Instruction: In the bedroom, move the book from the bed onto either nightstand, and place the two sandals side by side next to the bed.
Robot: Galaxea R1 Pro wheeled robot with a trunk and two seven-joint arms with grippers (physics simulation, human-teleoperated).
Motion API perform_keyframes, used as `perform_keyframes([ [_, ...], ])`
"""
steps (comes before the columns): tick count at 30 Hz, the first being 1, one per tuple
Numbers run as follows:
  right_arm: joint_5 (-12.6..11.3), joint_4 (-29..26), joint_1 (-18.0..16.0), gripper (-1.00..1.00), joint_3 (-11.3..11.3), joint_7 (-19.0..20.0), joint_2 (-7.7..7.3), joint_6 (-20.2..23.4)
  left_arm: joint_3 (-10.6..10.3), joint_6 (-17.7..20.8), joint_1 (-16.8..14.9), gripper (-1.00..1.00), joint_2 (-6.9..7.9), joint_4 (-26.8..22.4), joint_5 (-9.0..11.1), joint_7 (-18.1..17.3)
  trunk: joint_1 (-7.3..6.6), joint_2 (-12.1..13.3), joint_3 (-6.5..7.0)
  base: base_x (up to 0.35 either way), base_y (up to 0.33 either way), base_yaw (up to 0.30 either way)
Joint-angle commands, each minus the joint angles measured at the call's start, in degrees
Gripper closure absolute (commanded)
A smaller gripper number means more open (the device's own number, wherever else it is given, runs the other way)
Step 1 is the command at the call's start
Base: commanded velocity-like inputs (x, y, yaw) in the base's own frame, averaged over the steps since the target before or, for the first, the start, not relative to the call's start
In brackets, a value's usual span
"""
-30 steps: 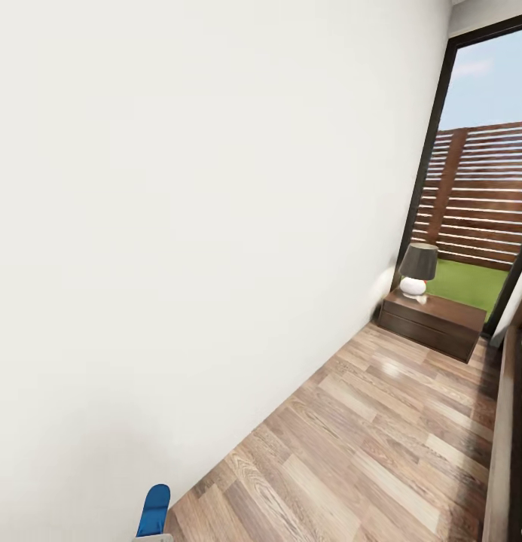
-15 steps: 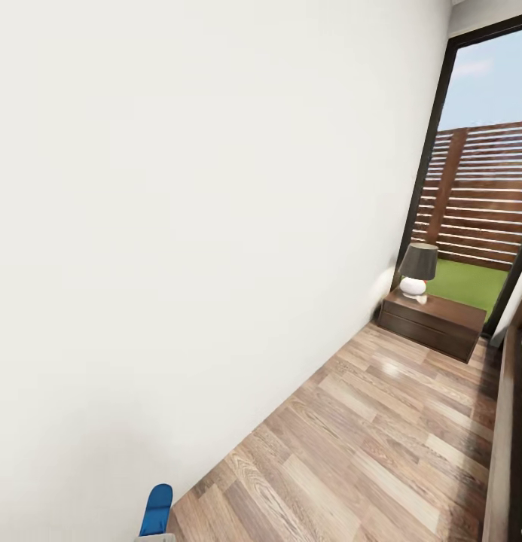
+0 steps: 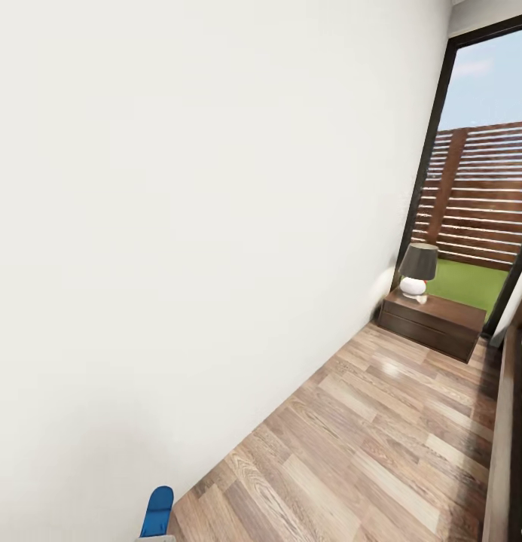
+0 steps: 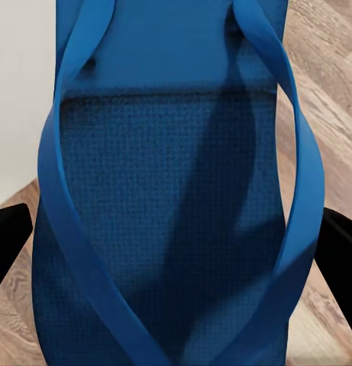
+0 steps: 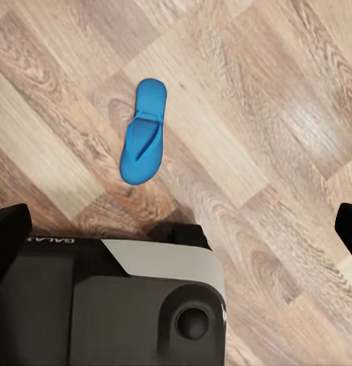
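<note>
Head view: mostly taken up by the bedroom's white wall [image 3: 178, 226] across the left and centre, with wood-plank floor [image 3: 381, 452] running from the lower middle toward the right. At right of centre, one nightstand [image 3: 430, 322] against the wall, carrying a lamp [image 3: 417, 269] with a dark shade and white base. Behind it, a tall black-framed window [image 3: 479, 165] showing slatted fence and grass, cut off by the right and upper edges. Along the lower right edge, only a narrow strip of the bed [image 3: 509, 452], too little to make out its top. At the bottom left, just the rounded end of the held sandal [image 3: 157, 509] poking up in front of the wall, the rest cut off by the frame's lower edge. Left wrist view: same blue sandal [image 4: 168, 191] very close, straps and textured sole plain, both ends out of frame; left gripper [image 4: 176, 244] closed against its two sides, black fingers [image 4: 8, 240] barely showing at the borders. Right wrist view: second sandal [image 5: 144, 131] lying flat on the planks, straps up, apart from the robot's grey-and-black base [image 5: 115, 305]; right gripper [image 5: 176, 232] spread wide with nothing between its dark fingertips [image 5: 8, 236], both clipped by the frame.
</note>
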Motion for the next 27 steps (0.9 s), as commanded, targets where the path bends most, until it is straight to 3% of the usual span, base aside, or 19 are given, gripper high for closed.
perform_keyframes([
  [1, -0.24, -0.01, -0.02, -1.0, 0.52, -0.38, -0.03, 0.38, -0.52, -0.14, -0.04, 1.0, -0.02, 0.04, 0.43, 0.23, 0.01, -0.05, -0.08, 0.0, 0.0, 0.0],
  [13, -0.07, 0.09, -0.02, -1.0, 0.59, -0.38, -0.1, 0.02, -0.57, -0.16, -0.02, 1.0, -0.17, 0.01, 0.37, 0.33, 0.45, -0.86, -0.44, 0.0, 0.0, 0.0],
  [27, -0.01, 0.17, -0.02, -1.0, 0.72, -0.38, -0.02, -3.01, -2.09, -0.18, -0.02, 1.0, -0.2, -0.02, 0.44, 0.36, 0.88, -1.66, -0.8, 0.0, 0.0, 0.0],
])
